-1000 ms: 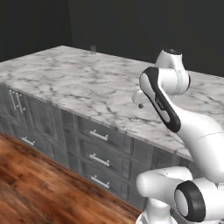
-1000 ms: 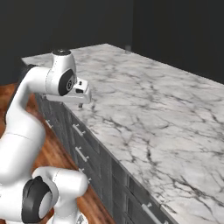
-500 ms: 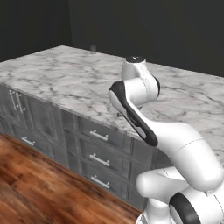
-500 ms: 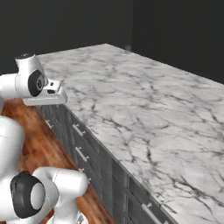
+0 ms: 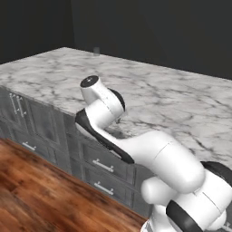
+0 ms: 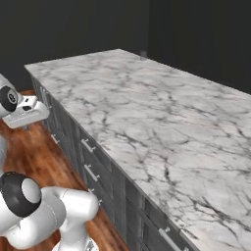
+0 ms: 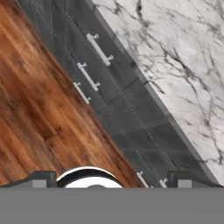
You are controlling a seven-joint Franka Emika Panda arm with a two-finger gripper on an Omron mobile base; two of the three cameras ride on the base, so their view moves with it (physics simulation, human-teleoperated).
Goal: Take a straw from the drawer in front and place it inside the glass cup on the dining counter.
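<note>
Below your camera — grey drawers [image 7: 98,49], all shut; the straw is presumably inside one, unseen. Claw [image 6: 27,112]: jaws spread wide, empty, hanging off the worktop's [image 6: 162,122] edge. Glass cup [image 5: 96,51]: at the far edge, empty as far as you can tell. Done: nothing. Left — open, pick, carry, insert.

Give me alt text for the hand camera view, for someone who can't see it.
Looking down from the robot's open hand, dark grey drawers with slim silver handles run diagonally between a wooden floor and the white marble dining counter. All the drawers visible are closed.
</note>
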